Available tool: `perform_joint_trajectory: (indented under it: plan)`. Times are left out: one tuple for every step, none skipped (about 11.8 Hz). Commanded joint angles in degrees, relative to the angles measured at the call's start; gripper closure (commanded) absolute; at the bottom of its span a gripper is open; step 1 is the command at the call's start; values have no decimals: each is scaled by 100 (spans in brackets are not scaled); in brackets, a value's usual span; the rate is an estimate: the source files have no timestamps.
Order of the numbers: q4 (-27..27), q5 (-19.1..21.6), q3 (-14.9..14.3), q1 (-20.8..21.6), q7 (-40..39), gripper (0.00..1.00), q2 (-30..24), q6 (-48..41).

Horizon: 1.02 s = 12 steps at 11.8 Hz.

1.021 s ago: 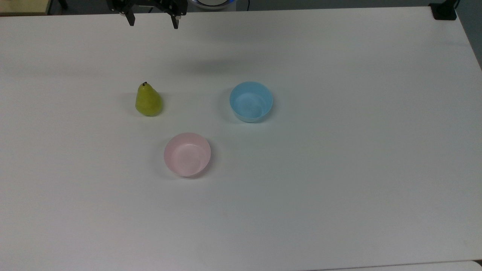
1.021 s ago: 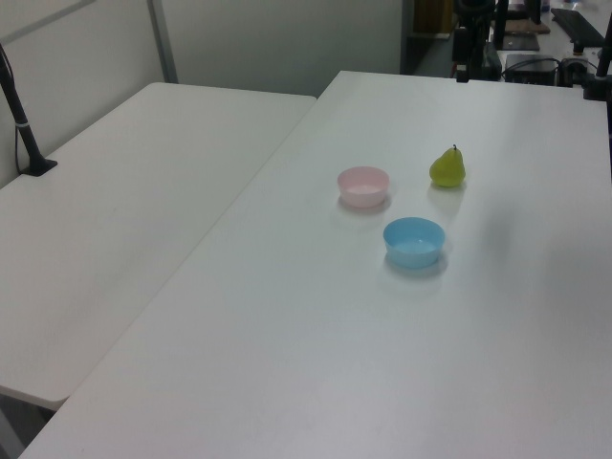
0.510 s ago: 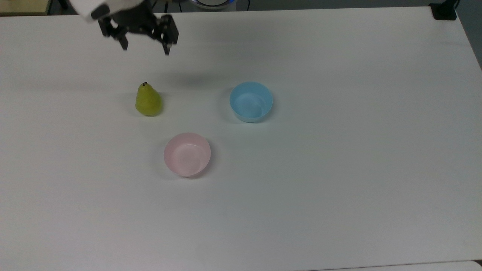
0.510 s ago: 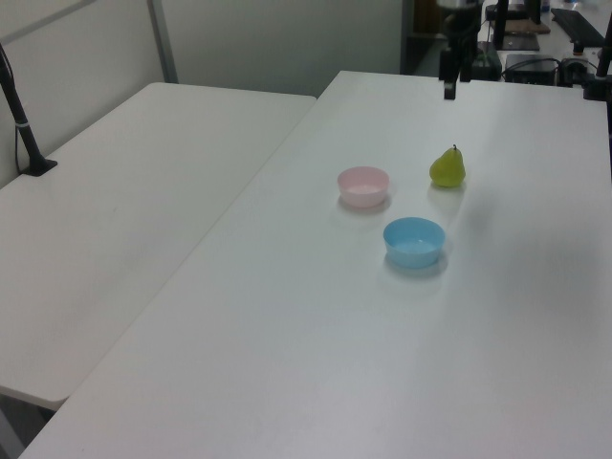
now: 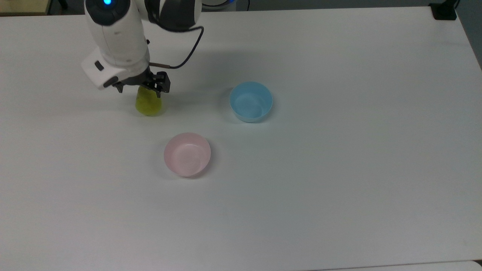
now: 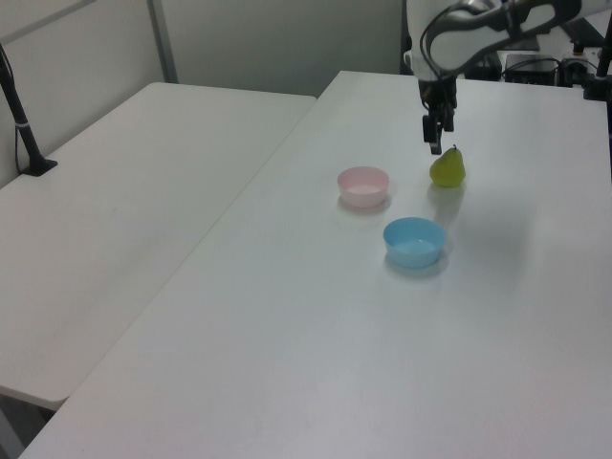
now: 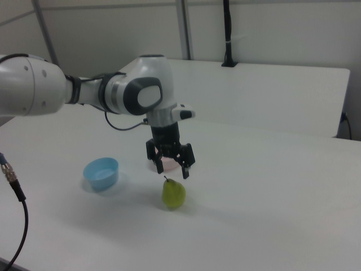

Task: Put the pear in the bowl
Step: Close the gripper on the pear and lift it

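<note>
Pear (image 7: 174, 193) first: it stands upright on the white table (image 5: 339, 188), stem up, and nothing holds it. The gripper (image 7: 171, 170) hangs just above its top with its two fingers spread wide and nothing between them; from the right view the fingertips sit a little above the stem, one on each side of it. Seen from the top view, the arm's black gripper covers only the pear's stem and narrow top, so most of the pear shows below the fingers.

The pink bowl (image 5: 187, 154) is empty. It sits near the pear, lower and toward the top view's right, with clear table between them. A blue bowl (image 5: 251, 101) stands off toward the top view's right, also empty, and it is not the one wanted.

So, as I read it, none of the real work is done. The arm is lined up over the fruit, no more. What is left is nearly everything: lower around the pear, close on it, lift, carry it across to the pink bowl and let go. The narrow top looks a poor place to pinch; lower down on the body seems safer.
</note>
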Motion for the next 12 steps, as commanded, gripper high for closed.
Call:
perform_joint_trajectory:
  plan:
    - [-281,-236,-56,69,-257,0,98,178]
    - [-386,-288,-56,69,-257,0,125,326]
    - [-482,-298,-56,87,-257,0,125,450]
    - [-527,-324,-56,87,-257,1,125,486]
    - [-536,-376,-56,87,-257,10,134,486]
    - [-536,-385,-56,87,-257,27,134,486]
    - [-536,-386,-56,104,-309,56,125,469]
    - [-527,-377,-56,122,-362,74,108,416]
    - [-527,-351,-56,148,-362,81,81,381]
    - [-501,-342,-56,166,-362,83,29,259]
    - [-414,-342,-56,166,-371,85,-59,14]
    - [-309,-316,-56,166,-432,88,-225,-206]
